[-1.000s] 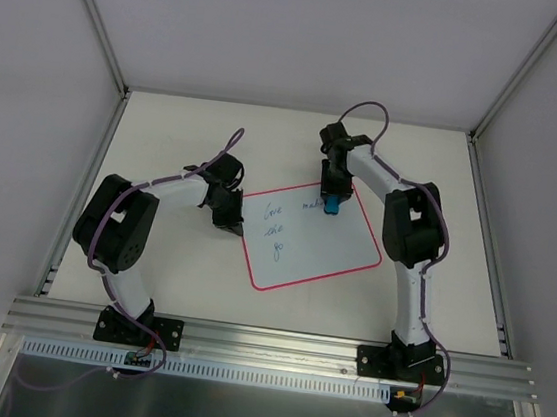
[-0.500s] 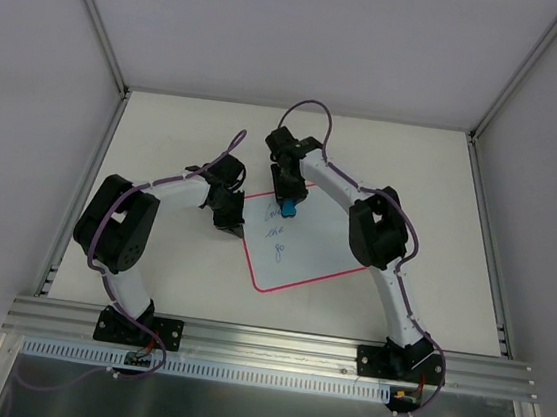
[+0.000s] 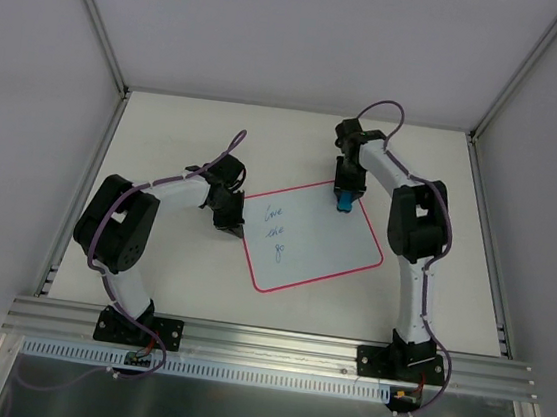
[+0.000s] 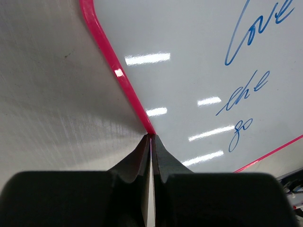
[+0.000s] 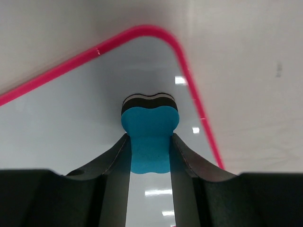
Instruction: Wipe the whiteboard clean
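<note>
1. The whiteboard [image 3: 315, 238] lies flat on the table [image 3: 166, 135], in the middle of the top view and a little right of centre. It is turned so that its corners point toward the frame edges, and a thin pink rim runs all round it.
2. Blue handwriting [image 3: 274, 230] in 3 short lines sits on the left part of the board. The left wrist view shows the same writing [image 4: 251, 85] at the right of the frame, on the white surface [image 4: 199, 61]. The rest of the board looks blank.
3. The right gripper [image 3: 343, 198] is at the board's upper right corner, pointing down. It pinches a small blue eraser [image 3: 342, 204] between its 2 fingers.
4. In the right wrist view the eraser [image 5: 150, 124] sticks out past the fingertips of the right gripper [image 5: 150, 142]. Its dark and white layers are pressed against the board [image 5: 71, 104], just inside the rounded pink corner. Bare table [image 5: 246, 71] fills the right side of that frame.
5. The left gripper [image 3: 228, 225] is at the board's left edge, left of the handwriting.
6. In the left wrist view the fingers of the left gripper [image 4: 151, 139] are pressed together with only a hairline slit between them. Their tips meet the pink rim where board and table [image 4: 52, 94] join. I cannot tell whether the rim is nipped between them or only touched.
</note>
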